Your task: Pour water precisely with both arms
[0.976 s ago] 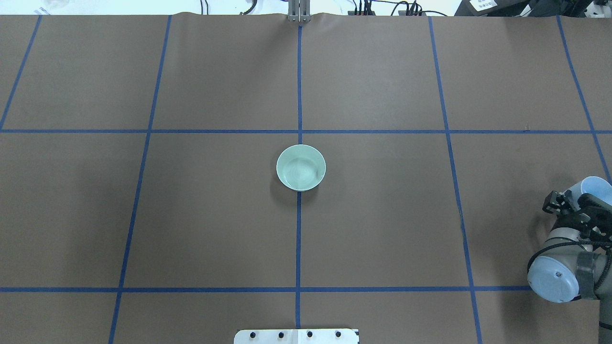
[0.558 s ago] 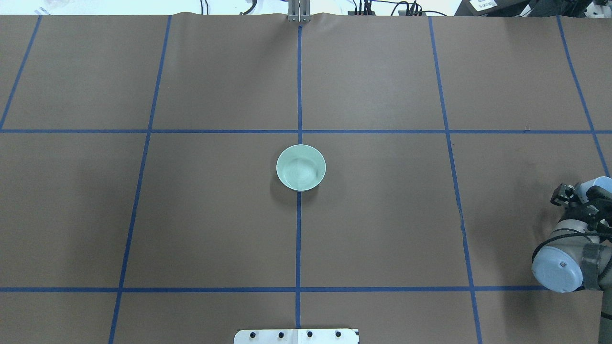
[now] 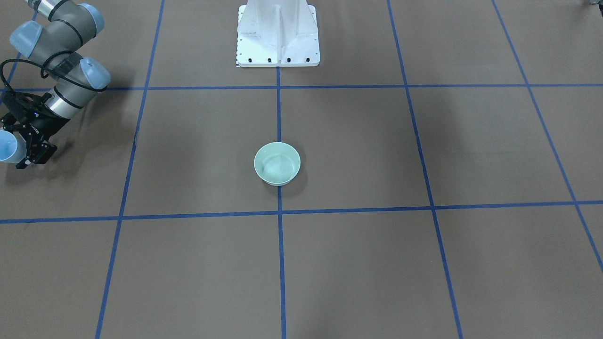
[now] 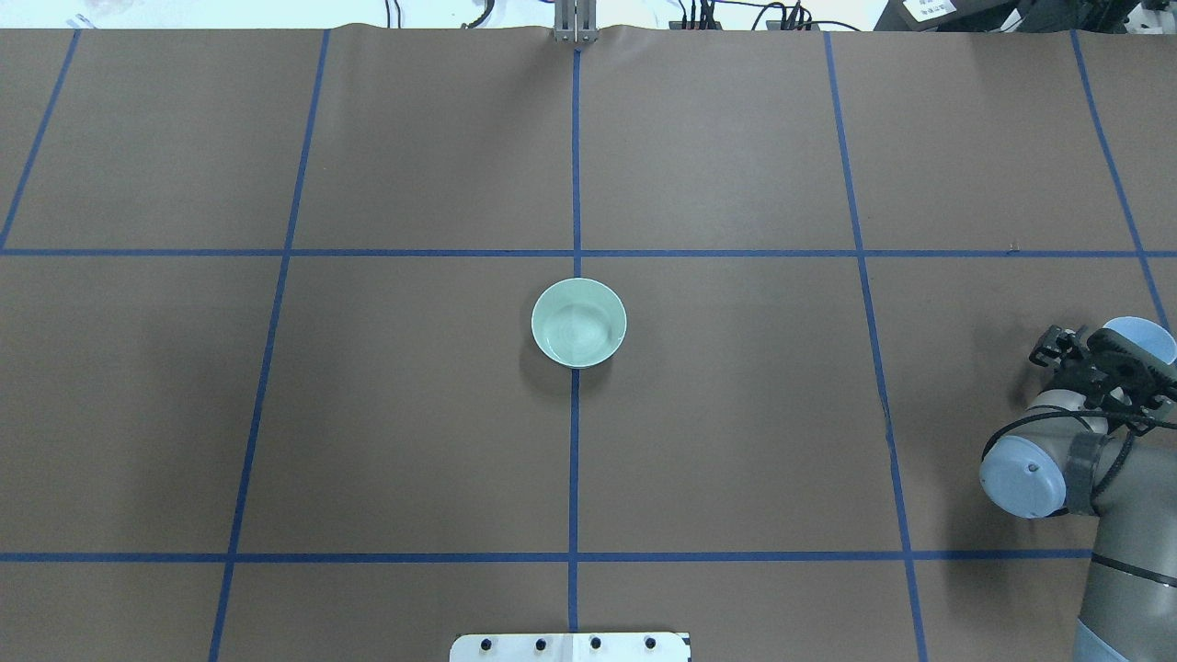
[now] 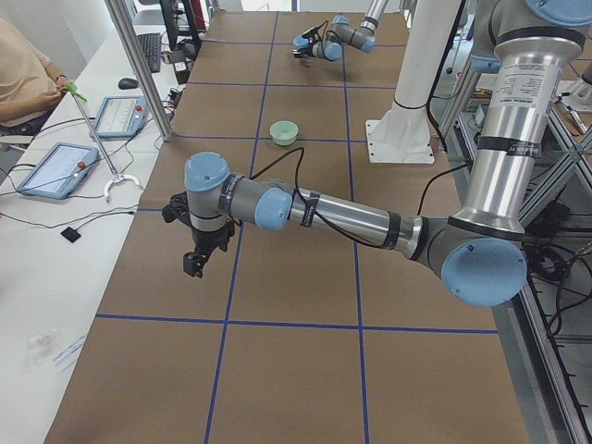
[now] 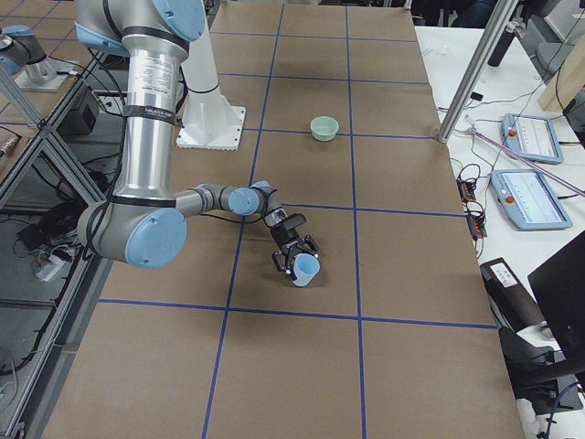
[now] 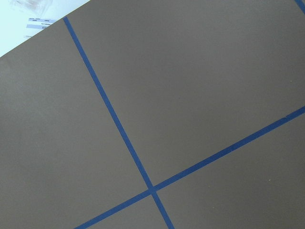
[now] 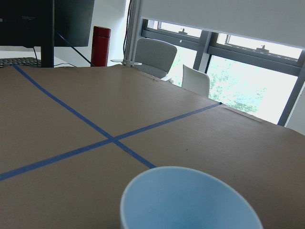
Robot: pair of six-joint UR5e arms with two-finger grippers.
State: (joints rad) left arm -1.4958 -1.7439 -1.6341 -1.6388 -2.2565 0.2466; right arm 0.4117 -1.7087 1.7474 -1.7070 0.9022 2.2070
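Note:
A pale green bowl (image 4: 579,323) stands at the table's middle, also in the front-facing view (image 3: 277,163); faint glints inside it suggest water. My right gripper (image 4: 1108,363) is at the table's right side, far from the bowl, still open around a light blue cup (image 4: 1140,336). The cup shows at the front-facing view's left edge (image 3: 6,147), in the right view (image 6: 305,268) and close up in the right wrist view (image 8: 188,202). My left gripper (image 5: 196,259) shows only in the left view, above bare table; it is open. Its wrist view shows only tape lines.
The white bolted pedestal (image 3: 278,35) stands at the robot's side of the table. Blue tape lines (image 4: 575,460) divide the brown cover. An operators' bench with tablets (image 5: 55,168) and a metal post (image 6: 471,78) run along the far side.
My right arm has moved forward and a little toward the middle, with the blue cup between its open fingers. The green bowl has not moved.

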